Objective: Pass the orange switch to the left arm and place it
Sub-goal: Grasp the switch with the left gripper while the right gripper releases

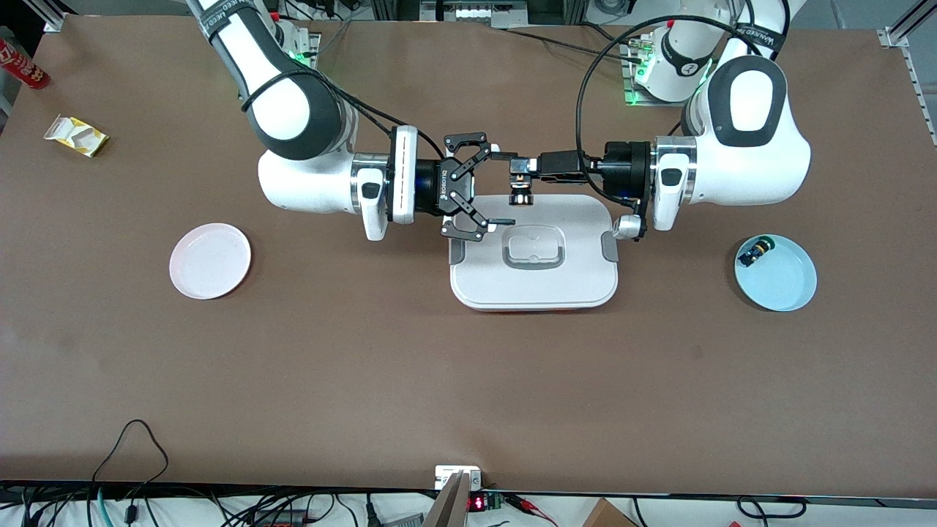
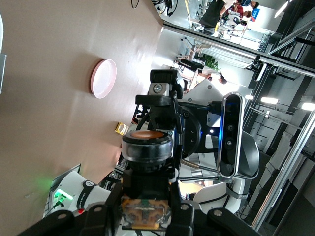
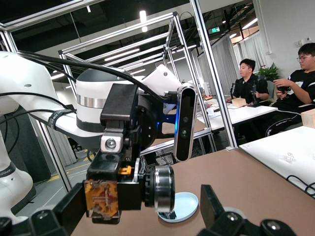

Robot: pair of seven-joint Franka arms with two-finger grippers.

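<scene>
The orange switch point(image 1: 521, 187) hangs in the air over the box point(image 1: 533, 287), above its edge nearest the robots' bases. My left gripper point(image 1: 520, 171) is shut on the switch's body, with the round face pointing sideways, away from the robots' bases. My right gripper point(image 1: 505, 188) is open, one finger on each side of the switch and apart from it. In the left wrist view the switch point(image 2: 146, 158) sits in my left gripper point(image 2: 146, 209). In the right wrist view the switch point(image 3: 129, 189) hangs between the spread fingers of my right gripper point(image 3: 140, 210).
A blue plate point(image 1: 782, 279) holding a small black switch point(image 1: 755, 253) lies toward the left arm's end of the table. A pink plate point(image 1: 210, 261) lies toward the right arm's end. A yellow packet point(image 1: 76, 136) and a red can point(image 1: 22, 66) lie near that end's corner.
</scene>
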